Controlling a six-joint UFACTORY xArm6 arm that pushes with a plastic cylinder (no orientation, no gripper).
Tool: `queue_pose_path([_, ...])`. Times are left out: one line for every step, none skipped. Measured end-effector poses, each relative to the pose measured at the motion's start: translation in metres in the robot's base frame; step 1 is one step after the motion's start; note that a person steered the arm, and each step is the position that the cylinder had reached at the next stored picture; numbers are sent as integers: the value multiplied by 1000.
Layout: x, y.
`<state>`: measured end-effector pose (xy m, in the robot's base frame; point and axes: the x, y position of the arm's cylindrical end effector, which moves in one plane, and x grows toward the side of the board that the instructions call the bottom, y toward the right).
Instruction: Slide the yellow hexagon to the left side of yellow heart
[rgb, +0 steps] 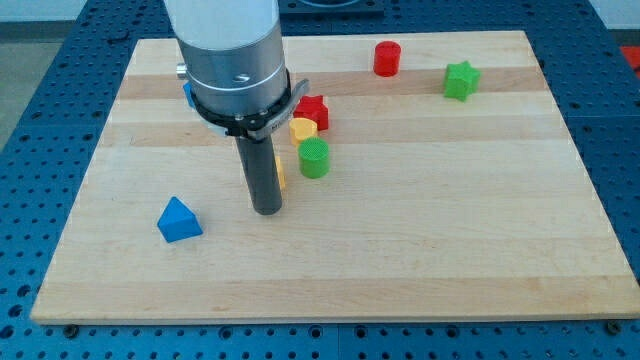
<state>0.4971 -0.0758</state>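
Observation:
My tip rests on the board, left of centre. A yellow block, likely the yellow hexagon, shows only as a thin sliver behind the rod's right edge; the rod hides most of it. The yellow heart lies up and to the right of it, touching a red star above and close to a green cylinder below. The tip stands just left of and below the yellow sliver.
A blue triangle lies at lower left. A blue block peeks out behind the arm's left side. A red cylinder and a green star sit near the top right. The wooden board rests on a blue perforated table.

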Motion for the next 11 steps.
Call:
queue_pose_path([-20,0])
queue_pose_path([-37,0])
queue_pose_path([-56,0])
queue_pose_path([-54,-2])
queue_pose_path([-43,-30])
queue_pose_path([-66,-61])
queue_pose_path([-81,-60])
queue_pose_path([-81,-51])
queue_pose_path([-81,-44])
queue_pose_path([-81,-37])
queue_pose_path([-81,-35])
